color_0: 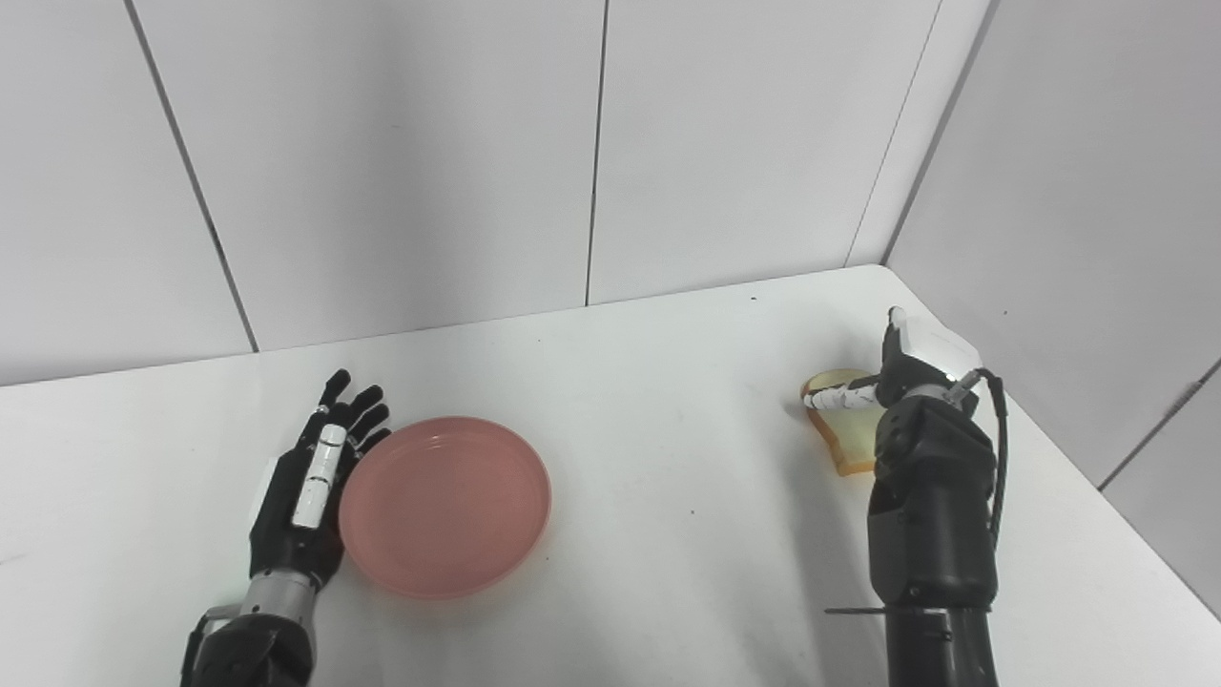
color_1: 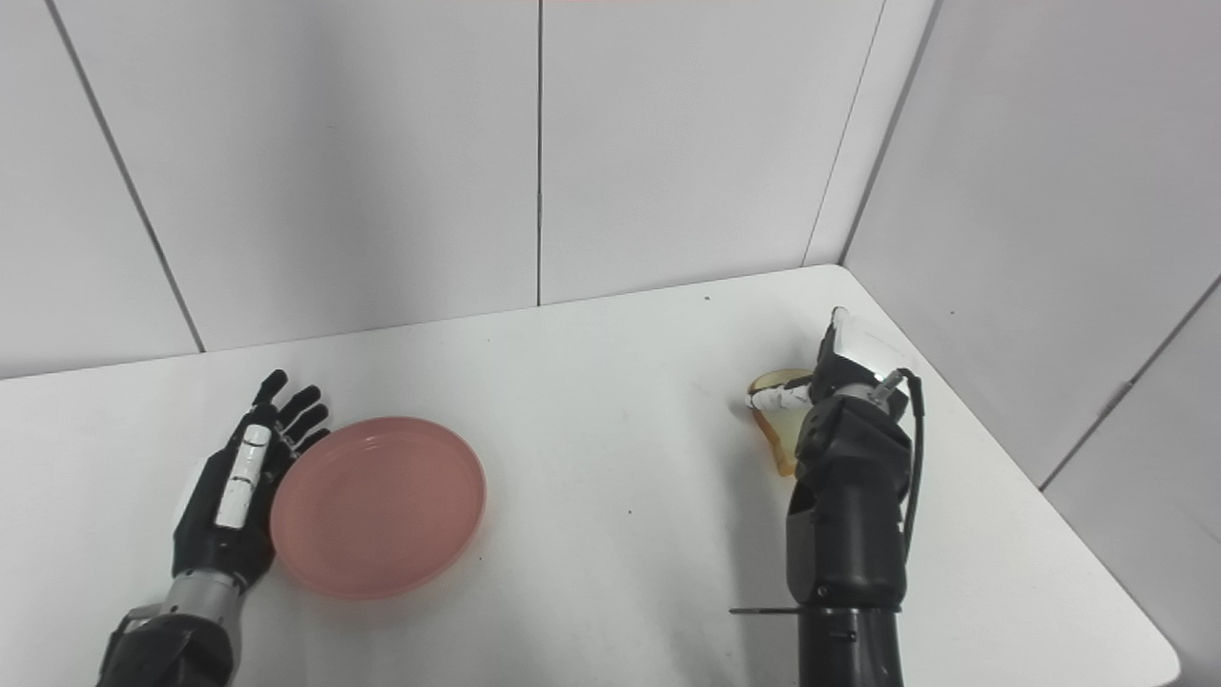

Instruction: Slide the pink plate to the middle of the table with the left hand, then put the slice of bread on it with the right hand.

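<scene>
Left hand (color_0: 315, 477) flat against pink plate (color_0: 445, 506) rim.

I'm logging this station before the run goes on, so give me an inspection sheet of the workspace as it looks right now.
Surface: white table, a few small dark specks.
Job's things: pink plate left of centre, empty; slice of bread near the right edge, partly hidden.
Clutter: nothing seen.
Hands: left hand flat, fingers spread, against the plate's left rim; right hand over the bread, grip unclear.
Cables: black cable along the right wrist.
Surroundings: white panelled walls.
</scene>
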`<state>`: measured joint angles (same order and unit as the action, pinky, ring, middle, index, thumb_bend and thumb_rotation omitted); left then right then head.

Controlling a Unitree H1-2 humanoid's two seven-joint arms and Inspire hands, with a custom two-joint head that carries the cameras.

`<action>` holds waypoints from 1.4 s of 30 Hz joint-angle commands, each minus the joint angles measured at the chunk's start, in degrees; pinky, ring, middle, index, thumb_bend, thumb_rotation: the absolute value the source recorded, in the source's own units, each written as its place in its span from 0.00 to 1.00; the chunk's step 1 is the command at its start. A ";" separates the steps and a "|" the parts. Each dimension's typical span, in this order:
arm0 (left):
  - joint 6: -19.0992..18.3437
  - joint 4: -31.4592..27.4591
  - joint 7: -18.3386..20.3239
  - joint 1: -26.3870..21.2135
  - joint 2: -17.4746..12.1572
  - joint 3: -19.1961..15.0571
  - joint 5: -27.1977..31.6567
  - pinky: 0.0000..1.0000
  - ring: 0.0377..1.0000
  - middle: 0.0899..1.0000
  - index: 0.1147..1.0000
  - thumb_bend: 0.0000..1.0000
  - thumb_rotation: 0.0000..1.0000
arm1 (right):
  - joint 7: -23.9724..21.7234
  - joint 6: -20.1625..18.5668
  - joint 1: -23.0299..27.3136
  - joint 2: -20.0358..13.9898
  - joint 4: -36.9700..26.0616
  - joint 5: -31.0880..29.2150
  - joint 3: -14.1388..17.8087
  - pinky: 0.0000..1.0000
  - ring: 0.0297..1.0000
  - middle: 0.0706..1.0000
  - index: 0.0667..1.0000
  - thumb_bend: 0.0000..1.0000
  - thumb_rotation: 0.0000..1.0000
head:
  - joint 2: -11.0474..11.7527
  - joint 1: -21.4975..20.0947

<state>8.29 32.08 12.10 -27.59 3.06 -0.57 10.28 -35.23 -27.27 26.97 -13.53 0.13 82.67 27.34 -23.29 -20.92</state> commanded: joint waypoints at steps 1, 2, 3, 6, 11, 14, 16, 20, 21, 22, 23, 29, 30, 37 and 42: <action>-2.84 2.40 0.05 2.83 0.11 0.39 -0.20 0.87 0.88 0.87 0.93 0.64 0.73 | 3.04 0.36 2.42 -1.46 0.41 0.32 -0.08 0.98 1.00 1.00 1.00 1.00 0.41 | -0.07 0.05; -2.87 2.41 0.01 2.82 0.12 0.41 -0.25 0.87 0.88 0.87 0.93 0.64 0.73 | 3.43 0.36 2.49 -1.48 1.10 0.49 -0.29 0.98 1.00 1.00 1.00 1.00 0.41 | -0.07 0.05; -3.04 2.28 -0.03 2.86 0.12 0.44 -0.29 0.87 0.88 0.87 0.93 0.63 0.73 | 4.09 0.36 2.62 -1.37 1.94 0.46 -0.41 0.97 1.00 1.00 1.00 1.00 0.42 | -0.06 0.21; -3.00 2.05 -0.01 3.01 0.03 0.58 -0.45 0.87 0.88 0.87 0.93 0.63 0.74 | 5.28 0.37 2.89 -0.91 3.48 0.21 -0.49 0.95 1.00 1.00 1.00 1.00 0.42 | -0.15 0.29; -3.09 1.75 0.19 3.15 -0.12 0.66 -0.34 0.86 0.88 0.87 0.93 0.63 0.74 | 5.94 0.36 3.33 -0.91 6.08 -0.11 -0.24 0.98 1.00 1.00 1.00 1.00 0.42 | -0.49 0.27; -3.46 1.39 0.05 3.25 -0.11 0.72 -0.31 0.87 0.88 0.87 0.93 0.63 0.74 | 5.77 0.36 3.31 -1.16 7.55 0.34 -0.47 0.95 1.00 1.00 1.00 1.00 0.44 | -0.53 0.34; -3.57 1.41 -0.06 3.24 -0.13 0.82 -0.41 0.87 0.88 0.87 0.93 0.64 0.73 | 5.52 0.36 3.23 -1.02 7.91 0.90 -0.55 0.95 1.00 1.00 1.00 1.00 0.45 | -0.53 0.34; -4.24 0.80 -0.14 3.35 -0.01 0.82 -0.15 0.87 0.88 0.87 0.92 0.62 0.72 | 5.51 0.36 3.18 -0.75 8.74 -0.75 0.09 1.00 1.00 1.00 1.00 1.00 0.45 | -0.86 0.43; -4.30 0.73 -0.12 3.37 -0.01 0.82 -0.12 0.87 0.89 0.87 0.93 0.62 0.72 | 5.54 0.36 3.14 -0.71 8.73 -1.08 0.14 1.00 1.00 1.00 1.00 1.00 0.45 | -0.86 0.43; -4.27 0.80 -0.05 3.36 -0.03 0.82 -0.09 0.87 0.89 0.87 0.93 0.62 0.72 | 5.51 0.36 2.94 -0.56 8.48 -1.27 0.14 1.00 1.00 1.00 1.00 1.00 0.45 | -0.89 0.53; -4.24 0.88 -0.01 3.34 -0.03 0.82 -0.08 0.87 0.89 0.87 0.93 0.62 0.71 | 5.50 0.36 2.80 -0.46 8.31 -1.35 0.11 1.00 1.00 1.00 1.00 1.00 0.45 | -0.89 0.53; -4.11 0.88 -0.04 3.30 -0.09 0.93 -0.21 0.87 0.88 0.87 0.93 0.62 0.72 | 4.89 0.36 2.16 -0.97 8.92 -1.92 0.57 0.99 1.00 1.00 1.00 1.00 0.46 | -1.10 0.42; -4.17 0.84 -0.09 3.29 -0.10 0.98 -0.29 0.87 0.88 0.87 0.93 0.62 0.72 | 4.41 0.36 2.05 -1.17 8.94 -1.50 0.40 0.99 1.00 1.00 1.00 1.00 0.46 | -1.10 0.42; -4.33 0.88 -0.15 3.24 -0.02 1.01 -0.26 0.87 0.89 0.87 0.93 0.63 0.72 | 3.03 0.36 1.78 -2.23 9.76 -0.04 -0.54 0.87 0.93 1.00 0.99 1.00 0.47 | -1.10 0.42; -4.57 0.58 -0.20 3.12 -0.16 1.01 -0.31 0.87 0.88 0.87 0.93 0.63 0.72 | -1.35 0.36 2.41 -2.62 8.99 2.49 -0.69 0.69 0.82 0.88 0.90 1.00 0.44 | -1.30 0.55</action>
<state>8.09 30.88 12.10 -26.80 2.88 0.06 10.26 -34.47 -27.23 28.06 -15.44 9.92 84.42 26.42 -24.52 -20.39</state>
